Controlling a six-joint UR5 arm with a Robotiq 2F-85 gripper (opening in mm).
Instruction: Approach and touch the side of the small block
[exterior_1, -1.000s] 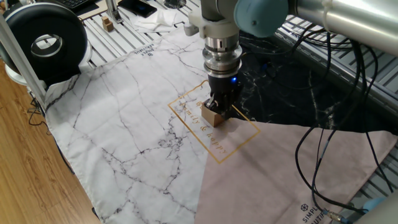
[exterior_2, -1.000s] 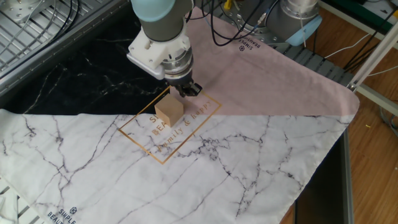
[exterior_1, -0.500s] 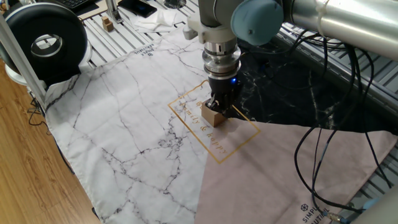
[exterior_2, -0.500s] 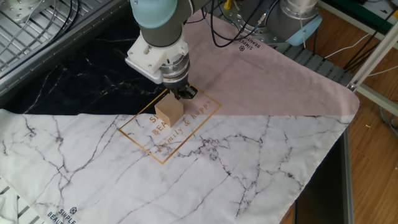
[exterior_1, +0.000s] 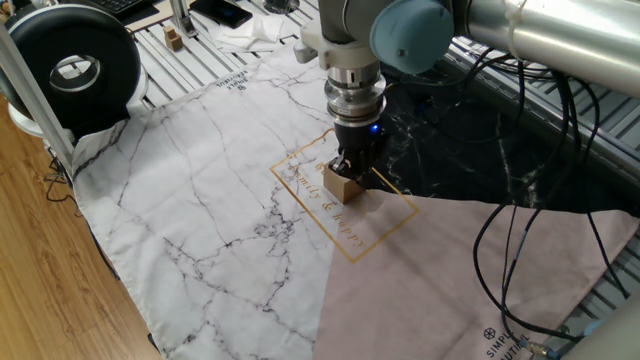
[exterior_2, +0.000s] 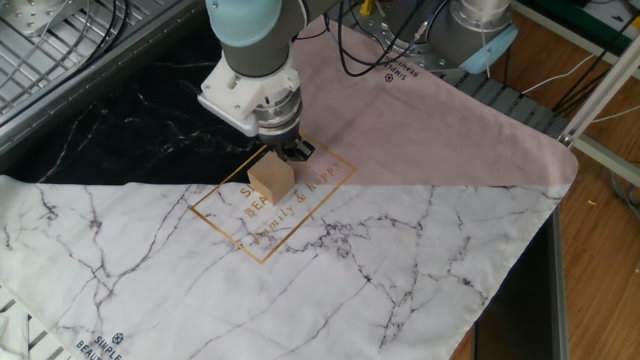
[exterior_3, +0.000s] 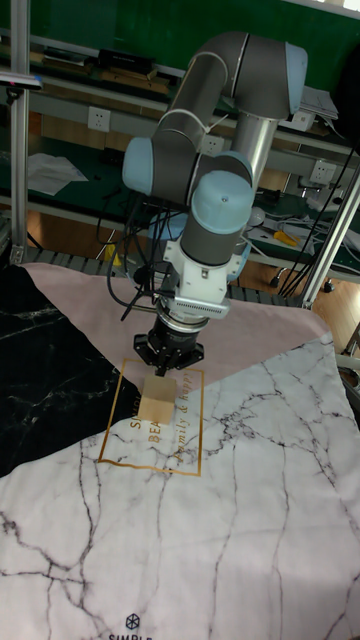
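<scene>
Grey-and-pale-blue UR5 arm bent steeply downward, silver wrist upright directly above the claw, black two-finger gripper pointing straight down, fingers drawn close together, blue light glowing just above them

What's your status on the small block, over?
Gripper low behind the small block, at its side; contact can't be confirmed, jaws closed. Block sits inside the gold frame. Nothing in the way.
</scene>
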